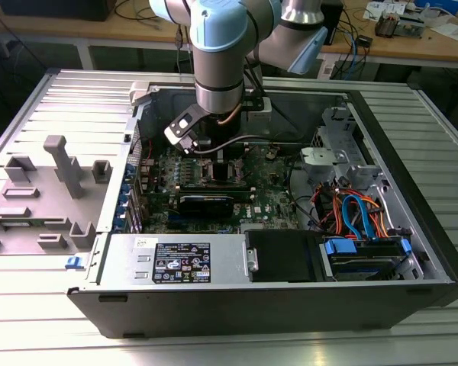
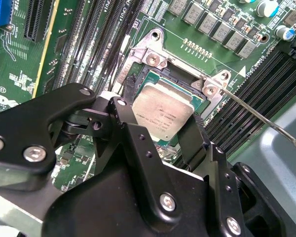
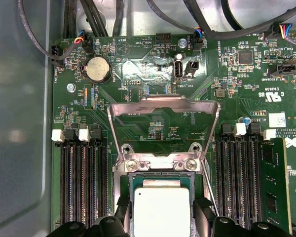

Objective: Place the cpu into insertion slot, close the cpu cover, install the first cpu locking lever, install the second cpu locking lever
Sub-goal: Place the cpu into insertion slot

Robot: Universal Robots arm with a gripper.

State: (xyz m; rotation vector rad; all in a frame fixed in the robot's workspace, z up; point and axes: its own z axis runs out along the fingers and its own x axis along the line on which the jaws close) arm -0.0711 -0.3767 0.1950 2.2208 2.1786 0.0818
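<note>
In both wrist views the cpu (image 2: 163,111) (image 3: 161,210), a small square chip with a silver-grey top, sits between my black fingers (image 2: 122,116), directly over the insertion slot (image 2: 173,78) (image 3: 160,178). My gripper (image 2: 160,118) (image 3: 161,219) is shut on the cpu's two opposite edges. The chip looks slightly tilted against the slot's dark rim. The cpu cover (image 3: 163,102) is a silvery frame swung open and away from the slot. A thin wire locking lever (image 2: 266,121) sticks out free beside the socket. In the exterior view the gripper (image 1: 214,152) reaches down into the open computer case.
Long black memory slots (image 3: 81,182) (image 3: 241,177) flank the socket on both sides. A coin battery (image 3: 98,69) and cable plugs lie beyond the cover. A black card (image 1: 206,202), a power supply (image 1: 175,263) and a cabled drive cage (image 1: 359,221) crowd the case. Grey fixtures (image 1: 61,164) stand outside it.
</note>
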